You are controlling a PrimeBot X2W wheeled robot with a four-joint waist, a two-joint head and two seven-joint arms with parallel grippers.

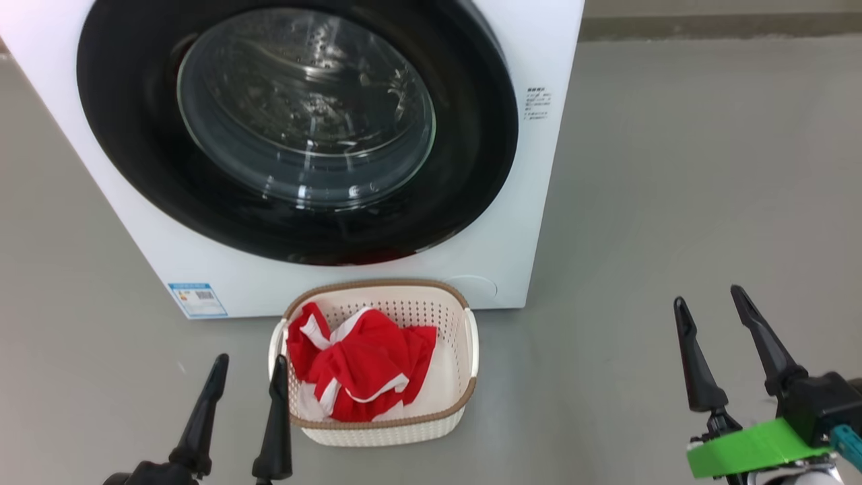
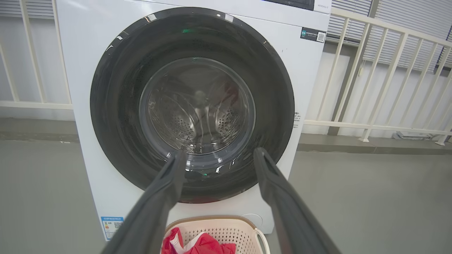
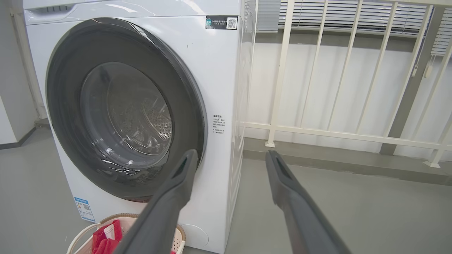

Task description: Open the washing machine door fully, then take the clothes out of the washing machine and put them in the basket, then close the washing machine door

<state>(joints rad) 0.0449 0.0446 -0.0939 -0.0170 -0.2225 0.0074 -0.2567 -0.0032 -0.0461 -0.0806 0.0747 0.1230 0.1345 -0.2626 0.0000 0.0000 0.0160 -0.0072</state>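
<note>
1. Red clothes (image 1: 360, 367) lay in the perforated basket (image 1: 377, 285), hiding part of its bottom.
2. Glossy washing machine door (image 1: 471, 168) seemed shut to me; glare blurred the drum (image 2: 183, 130).
3. Left gripper (image 1: 250, 359) and right gripper (image 1: 708, 296) stood wide, empty.

— Where's the basket (image 1: 384, 434)?
— On the floor (image 1: 673, 168), just before the washer (image 1: 222, 276), below its door (image 1: 303, 114).
— The clothes (image 1: 363, 370)?
— In the basket (mostly its left side). A railing (image 3: 335, 134) stands behind the washer.
</note>
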